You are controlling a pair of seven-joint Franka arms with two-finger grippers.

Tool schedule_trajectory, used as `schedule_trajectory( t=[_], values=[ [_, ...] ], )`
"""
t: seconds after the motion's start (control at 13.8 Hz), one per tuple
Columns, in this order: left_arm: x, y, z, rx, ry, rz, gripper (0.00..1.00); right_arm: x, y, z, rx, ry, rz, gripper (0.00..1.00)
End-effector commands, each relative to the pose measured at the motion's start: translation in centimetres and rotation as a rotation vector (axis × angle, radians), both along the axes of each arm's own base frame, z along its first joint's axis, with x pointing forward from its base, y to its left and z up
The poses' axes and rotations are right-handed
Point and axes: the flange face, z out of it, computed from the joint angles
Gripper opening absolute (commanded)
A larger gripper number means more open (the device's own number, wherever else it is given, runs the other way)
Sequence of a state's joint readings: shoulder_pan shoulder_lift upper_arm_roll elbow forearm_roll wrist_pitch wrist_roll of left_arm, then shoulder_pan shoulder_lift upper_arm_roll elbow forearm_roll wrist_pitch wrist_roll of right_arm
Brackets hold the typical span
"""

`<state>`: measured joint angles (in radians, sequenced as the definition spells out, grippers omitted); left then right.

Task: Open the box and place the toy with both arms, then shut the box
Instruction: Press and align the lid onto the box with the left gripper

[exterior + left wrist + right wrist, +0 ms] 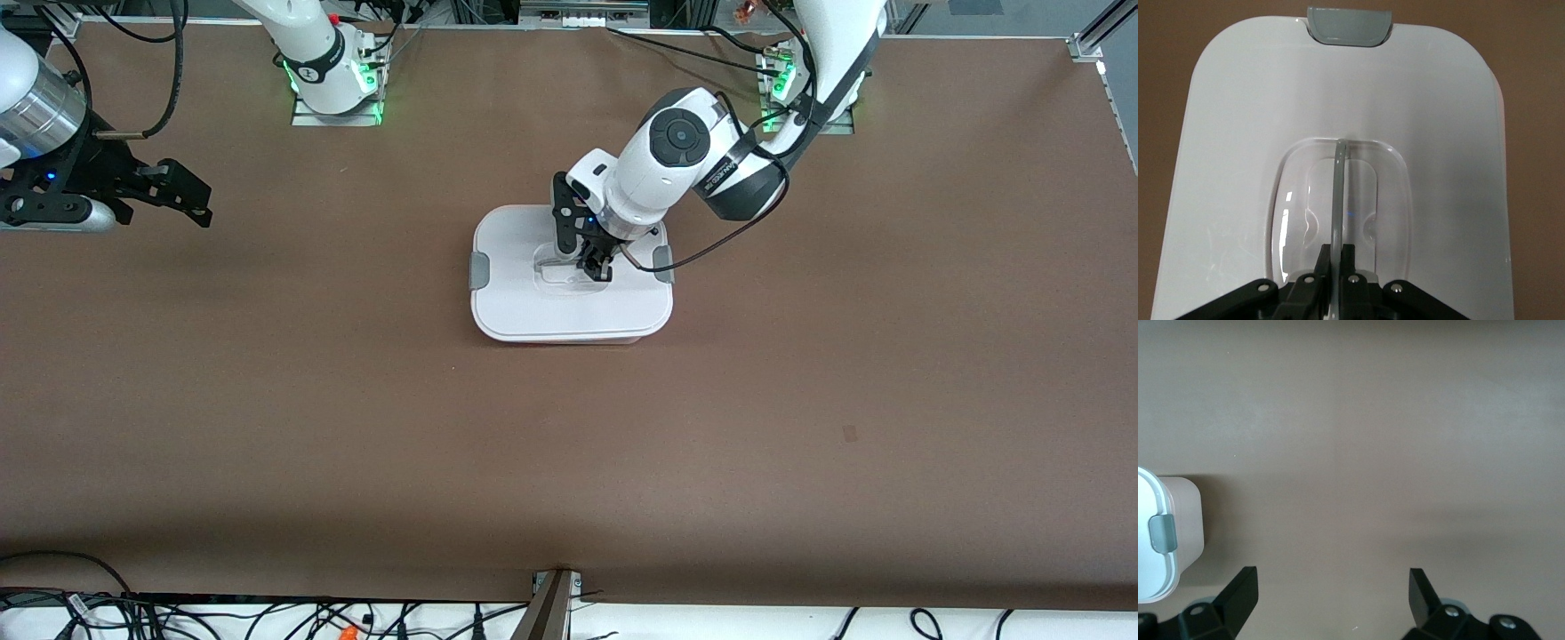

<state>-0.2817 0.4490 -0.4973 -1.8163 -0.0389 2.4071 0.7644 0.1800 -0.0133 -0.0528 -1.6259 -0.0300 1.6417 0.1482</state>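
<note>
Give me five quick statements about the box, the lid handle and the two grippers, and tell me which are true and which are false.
1. The left gripper is shut on the lid's handle. True.
2. The lid lies on the table beside the box. False: it sits on top of the box.
3. The right gripper is open and holds nothing. True.
4. The right gripper is over the box. False: it waits over bare table toward the right arm's end.
5. The pink toy sits on the lid. False: no toy shows in any view.
</note>
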Motion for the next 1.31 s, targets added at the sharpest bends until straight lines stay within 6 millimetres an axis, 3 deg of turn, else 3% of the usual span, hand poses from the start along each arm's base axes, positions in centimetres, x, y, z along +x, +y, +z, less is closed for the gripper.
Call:
schedule_trajectory(
  t=[0.0, 0.22, 1.24],
  values=[
    [0.0, -0.7, -0.5, -0.006, 0.033, 0.003, 0.0, 0.0, 0.1, 0.6, -0.013, 0.002, -0.007, 1.0],
    [-0.1, -0.7, -1.3, 0.004, 0.041, -0.004, 0.0, 0.0, 0.1, 0.6, -0.013, 0.002, -0.007, 1.0],
    [-1.0, -0.5, -1.7, 0.051, 0.085, -0.046, 0.0, 0.0, 0.1, 0.6, -0.013, 0.002, -0.007, 1.0]
  ],
)
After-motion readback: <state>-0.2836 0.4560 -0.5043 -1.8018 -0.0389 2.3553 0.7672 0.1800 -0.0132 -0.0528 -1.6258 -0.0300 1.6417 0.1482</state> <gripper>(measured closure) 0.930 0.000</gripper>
